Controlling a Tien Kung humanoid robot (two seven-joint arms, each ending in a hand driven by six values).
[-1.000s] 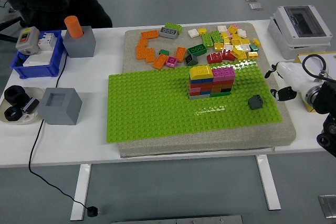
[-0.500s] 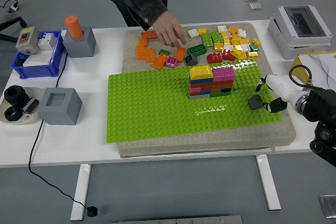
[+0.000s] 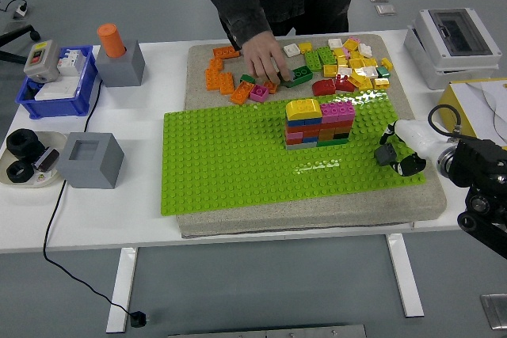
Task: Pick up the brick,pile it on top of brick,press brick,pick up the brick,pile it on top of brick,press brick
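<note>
I see my right hand (image 3: 405, 150) at the right of the frame, over the green baseplate's (image 3: 230, 168) right edge. Its fingers (image 3: 390, 130) curl around the small dark brick (image 3: 385, 155), though I cannot tell whether they actually clamp it. The brick stack (image 3: 319, 123) stands mid-plate, left of the hand. At the top, a person's hand (image 3: 263, 59) rests among the loose bricks (image 3: 348, 61) on the worktop (image 3: 150, 108).

Glossy plastic baseplate (image 3: 230, 172) and brick wall (image 3: 318, 123) at frame centre; rough matt grey mat (image 3: 317, 217) beneath; smooth white table (image 3: 95, 211).
</note>
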